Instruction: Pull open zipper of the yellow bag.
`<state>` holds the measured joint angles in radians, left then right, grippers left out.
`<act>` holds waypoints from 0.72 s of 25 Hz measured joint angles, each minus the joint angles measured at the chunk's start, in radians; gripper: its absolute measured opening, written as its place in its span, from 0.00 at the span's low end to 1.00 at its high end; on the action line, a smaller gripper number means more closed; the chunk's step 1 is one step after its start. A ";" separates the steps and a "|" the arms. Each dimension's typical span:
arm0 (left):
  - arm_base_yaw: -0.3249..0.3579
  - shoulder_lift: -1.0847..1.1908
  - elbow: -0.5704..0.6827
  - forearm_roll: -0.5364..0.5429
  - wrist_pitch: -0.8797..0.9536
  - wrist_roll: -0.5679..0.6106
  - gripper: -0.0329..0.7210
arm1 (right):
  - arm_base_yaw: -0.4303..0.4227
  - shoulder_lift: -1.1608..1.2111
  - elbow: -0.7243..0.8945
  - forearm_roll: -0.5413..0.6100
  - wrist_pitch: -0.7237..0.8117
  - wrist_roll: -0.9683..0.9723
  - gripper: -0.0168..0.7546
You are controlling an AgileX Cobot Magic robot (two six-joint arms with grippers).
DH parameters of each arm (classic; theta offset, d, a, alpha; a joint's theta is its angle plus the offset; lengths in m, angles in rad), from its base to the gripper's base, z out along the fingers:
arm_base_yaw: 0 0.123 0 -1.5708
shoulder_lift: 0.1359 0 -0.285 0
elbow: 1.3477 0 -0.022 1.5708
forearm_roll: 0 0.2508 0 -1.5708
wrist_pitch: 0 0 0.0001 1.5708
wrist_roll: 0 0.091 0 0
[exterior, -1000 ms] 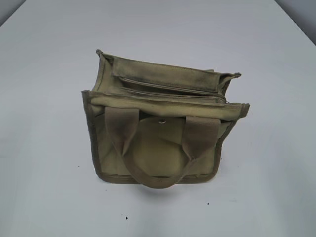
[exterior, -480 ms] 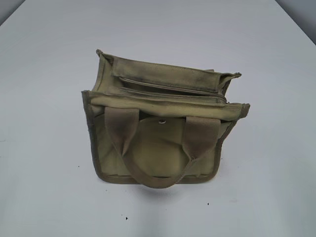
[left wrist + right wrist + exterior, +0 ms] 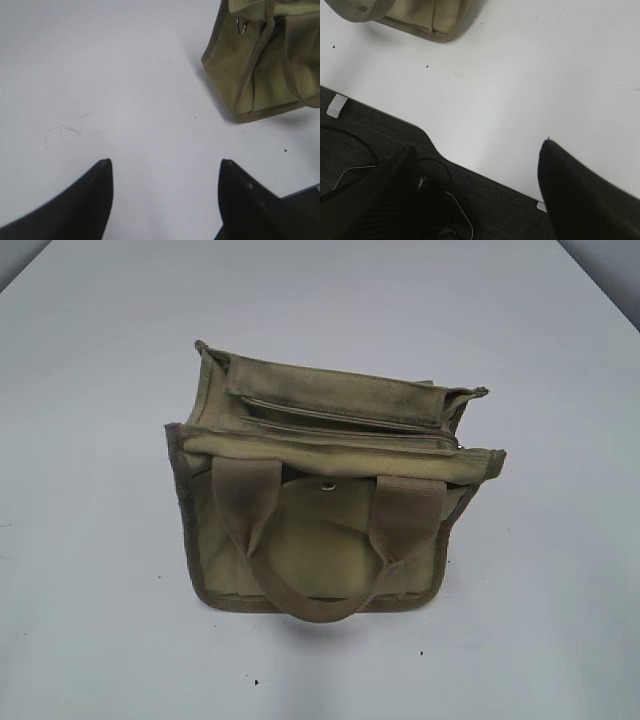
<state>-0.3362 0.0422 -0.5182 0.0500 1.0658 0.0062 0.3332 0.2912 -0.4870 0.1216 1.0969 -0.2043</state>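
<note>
The yellow bag (image 3: pixel 330 510) stands upright in the middle of the white table, its two webbing handles hanging down the near face. The zipper (image 3: pixel 340 416) runs as a thin line along the bag's top; I cannot make out its pull tab. Neither gripper shows in the exterior view. In the left wrist view my left gripper (image 3: pixel 165 162) is open over bare table, and the bag (image 3: pixel 250 65) lies well ahead to its right. My right gripper (image 3: pixel 477 145) is open over the table's near edge, with a bottom corner of the bag (image 3: pixel 420 17) far ahead to its left.
A round metal snap (image 3: pixel 328 484) sits on the bag's near face, and a small metal ring (image 3: pixel 242 25) on its side. Below the white table's edge (image 3: pixel 445 150) lies dark flooring with cables (image 3: pixel 455 195). White tabletop (image 3: pixel 90 540) surrounds the bag.
</note>
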 joint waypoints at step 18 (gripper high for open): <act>0.009 0.000 0.000 -0.004 -0.002 -0.006 0.72 | -0.051 -0.024 0.001 0.009 -0.002 0.001 0.76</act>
<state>-0.3269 0.0422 -0.5182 0.0465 1.0640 0.0000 0.2821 0.2677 -0.4859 0.1305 1.0947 -0.2035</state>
